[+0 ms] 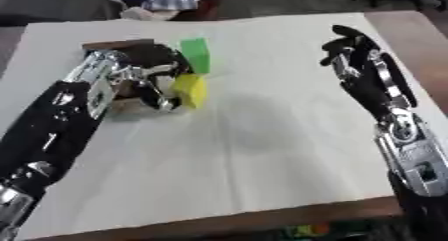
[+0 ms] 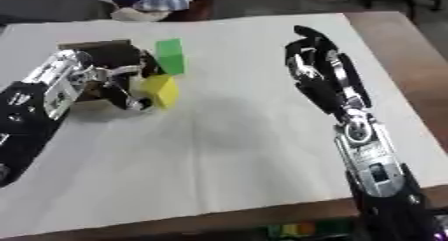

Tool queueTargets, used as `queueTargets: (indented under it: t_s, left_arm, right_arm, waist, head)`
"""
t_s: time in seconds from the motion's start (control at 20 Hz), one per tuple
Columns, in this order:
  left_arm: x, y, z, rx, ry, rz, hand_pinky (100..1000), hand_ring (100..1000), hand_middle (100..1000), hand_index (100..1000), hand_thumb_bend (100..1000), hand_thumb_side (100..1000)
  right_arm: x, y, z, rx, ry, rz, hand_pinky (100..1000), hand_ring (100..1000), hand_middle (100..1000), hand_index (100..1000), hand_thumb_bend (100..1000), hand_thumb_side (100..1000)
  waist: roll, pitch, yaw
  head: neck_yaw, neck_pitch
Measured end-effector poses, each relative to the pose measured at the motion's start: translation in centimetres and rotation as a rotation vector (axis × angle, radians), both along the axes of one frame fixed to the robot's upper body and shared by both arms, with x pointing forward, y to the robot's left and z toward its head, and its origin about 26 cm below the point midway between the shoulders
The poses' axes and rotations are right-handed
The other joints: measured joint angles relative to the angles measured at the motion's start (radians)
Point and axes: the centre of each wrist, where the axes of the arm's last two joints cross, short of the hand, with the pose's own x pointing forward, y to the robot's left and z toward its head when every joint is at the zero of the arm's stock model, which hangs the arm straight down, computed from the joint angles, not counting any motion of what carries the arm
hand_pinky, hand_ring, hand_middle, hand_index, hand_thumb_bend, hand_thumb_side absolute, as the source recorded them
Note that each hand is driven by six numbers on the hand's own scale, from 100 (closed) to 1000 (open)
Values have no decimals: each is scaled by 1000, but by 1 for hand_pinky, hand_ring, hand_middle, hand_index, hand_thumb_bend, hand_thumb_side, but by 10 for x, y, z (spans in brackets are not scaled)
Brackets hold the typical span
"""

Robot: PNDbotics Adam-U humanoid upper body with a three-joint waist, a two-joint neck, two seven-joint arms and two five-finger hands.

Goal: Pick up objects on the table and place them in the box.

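Both views show left robot hand point(image 1: 153, 82) gripping yellow block point(image 1: 191, 90).

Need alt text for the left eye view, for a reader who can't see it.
The robot's left hand curls around a yellow block beside a green block, at a brown box on a white-covered table. Its right hand hovers open at right.

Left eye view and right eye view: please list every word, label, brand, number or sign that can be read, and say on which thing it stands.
None can be read.
Green block: plain faces.
Yellow block, in the left hand: plain.
Box: no print shows.
Right hand and both arms: no readable marking.
White table cover: blank.
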Motion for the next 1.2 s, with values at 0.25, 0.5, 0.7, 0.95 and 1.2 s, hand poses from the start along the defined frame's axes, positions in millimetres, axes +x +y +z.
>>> queueTargets:
  t_s: [0.25, 0.5, 0.7, 0.95, 1.2]
  left_arm:
    - [4, 36, 11, -56, -72, 255, 733, 635, 577, 714, 161, 190]
    - [16, 62, 4, -108, -162, 528, 733, 649, 601, 747, 153, 219]
    - [21, 76, -13, -110, -195, 688, 744, 674, 643, 788, 169, 218]
    - [23, 84, -31, -100, -197, 798, 803, 783, 814, 904, 380, 527]
    - [24, 84, -29, -89, -200, 806, 831, 836, 868, 934, 535, 647]
  right_arm:
    - [-1, -1, -2, 1, 5, -3, 751, 619, 667, 892, 100, 663]
    - [-1, -1, -2, 1, 6, -4, 752, 619, 668, 893, 100, 664]
    - [-1, -1, -2, 2, 7, -4, 753, 618, 668, 894, 100, 664]
    - [0, -1, -3, 2, 11, -5, 752, 618, 669, 895, 100, 665]
    - [-1, -2, -5, 1, 16, -7, 752, 619, 670, 895, 100, 664]
  waist:
    - [0, 0, 1]
    - [0, 0, 1]
    - [0, 0, -3]
    - [0, 0, -9]
    - [0, 0, -13]
  head:
    - [-4, 0]
    - [-4, 0]
    - [-4, 0]
    - [-4, 0]
    - [-6, 0]
